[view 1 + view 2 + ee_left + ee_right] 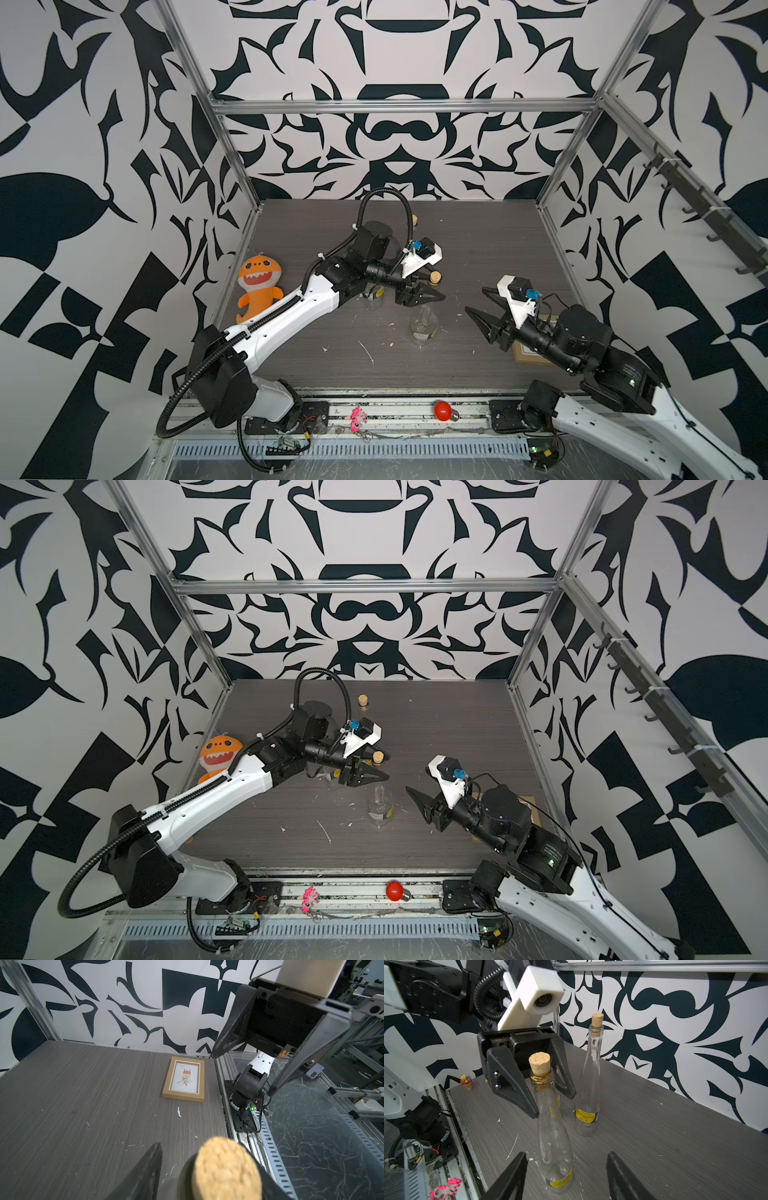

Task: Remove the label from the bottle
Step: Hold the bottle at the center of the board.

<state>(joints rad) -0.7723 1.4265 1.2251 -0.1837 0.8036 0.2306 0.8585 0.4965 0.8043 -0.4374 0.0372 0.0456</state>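
Bracing bottle (553, 1138) neck between half-open jaws of left gripper (552, 1103), clamp unclear; next, pinching label (559, 1181) edge with half-open, empty right gripper (565, 1155).

A corked bottle (554, 1126) is standing on the table (332, 361) with its neck between the two fingers of the left pincer (436, 287). A second bottle (588, 1084) is standing to the side of that pincer, nearer the back wall, and a third bottle (374, 297) is sitting under its wrist. The right pincer (476, 299) is hovering apart from the corked bottle, pointing towards it. A picture frame (184, 1079) is lying flat behind the right pincer, partly under its arm. A plush toy (257, 286) is lying far behind the left pincer, beside its arm.
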